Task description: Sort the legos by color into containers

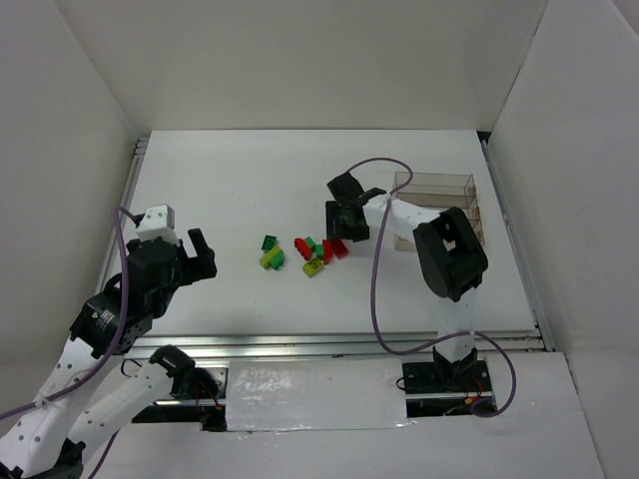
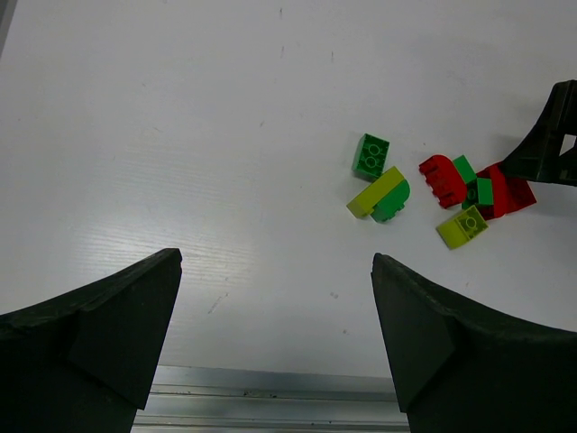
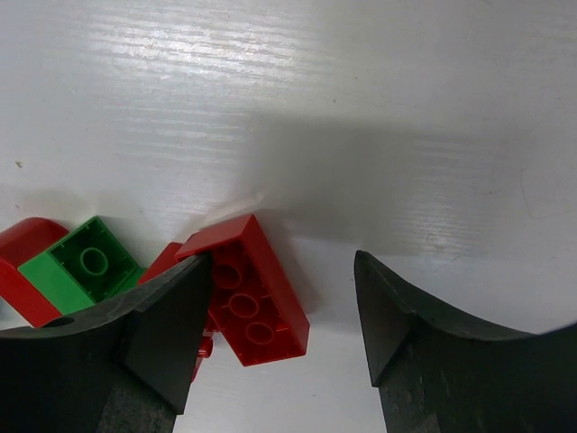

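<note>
Two arms work over a white worktop [image 1: 230, 180], the left arm [image 1: 110, 319] folded back near the front left corner and the right arm [image 1: 449, 264] reaching in towards the middle. A clear, smoky tray [image 1: 439, 185] with thin dividing walls stands at the far right of the worktop, partly hidden behind the right arm; no brick shows inside it. The left end effector [image 2: 275, 271] hangs with its fingers spread wide and nothing between them, well to the left of the legos. The right end effector [image 3: 279, 257] is low over the right end of the pile, fingers apart, and a red brick [image 3: 257, 298] lies hollow side up against the inner side of its left finger [image 3: 153, 316]; whether they touch I cannot tell. All the legos lie loose near the centre of the worktop: a dark green brick [image 2: 370, 155] and a yellow-green and green pair [image 2: 380, 195] just beside it on the left, then a tight cluster of red and green pieces [image 2: 473, 189] with a yellow-green brick [image 2: 462, 225] at its near edge.
</note>
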